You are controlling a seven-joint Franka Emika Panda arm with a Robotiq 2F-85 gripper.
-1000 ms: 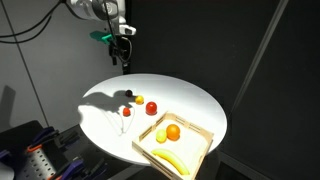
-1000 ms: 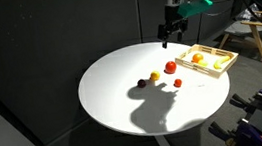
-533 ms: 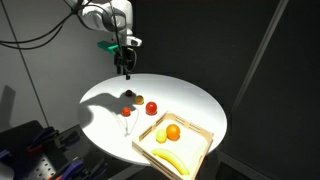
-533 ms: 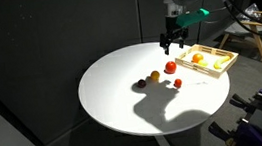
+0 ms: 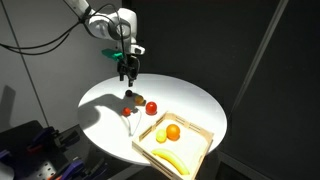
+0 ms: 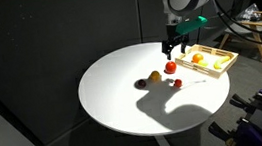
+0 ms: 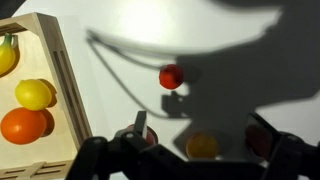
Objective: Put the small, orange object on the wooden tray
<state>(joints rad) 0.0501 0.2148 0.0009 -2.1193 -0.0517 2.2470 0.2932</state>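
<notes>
The end effector (image 5: 126, 74) hangs in the air over the round white surface (image 5: 195, 100). In the wrist view its two fingers (image 7: 140, 125) are spread wide apart. They are holding nothing.

Looking down between the fingers, I see a yellow-orange ball (image 7: 202, 147) lying on the surface right under them. A dark red ball (image 7: 257, 140) peeks out by the finger on the other side. It is partly hidden, so I cannot see all of it.

The small, orange object (image 7: 171, 76) lies on the bare white surface. In the wrist view it is out past the yellow-orange ball, with its own little shadow close beside it. Nothing touches it. In an exterior view it is the tiniest ball (image 5: 127, 112) on the surface, a bit apart from the others. A bigger red ball (image 5: 151, 108) lies near it, on the side closer to the tray.

The small, orange object is not on the wooden tray (image 7: 58, 70). There is a stretch of white surface between the two.

The wooden tray sits at the edge of the surface. Inside it are a big orange fruit (image 5: 173, 131), a yellow fruit (image 5: 162, 136) just beside it, and a banana (image 5: 170, 160) along one side.
</notes>
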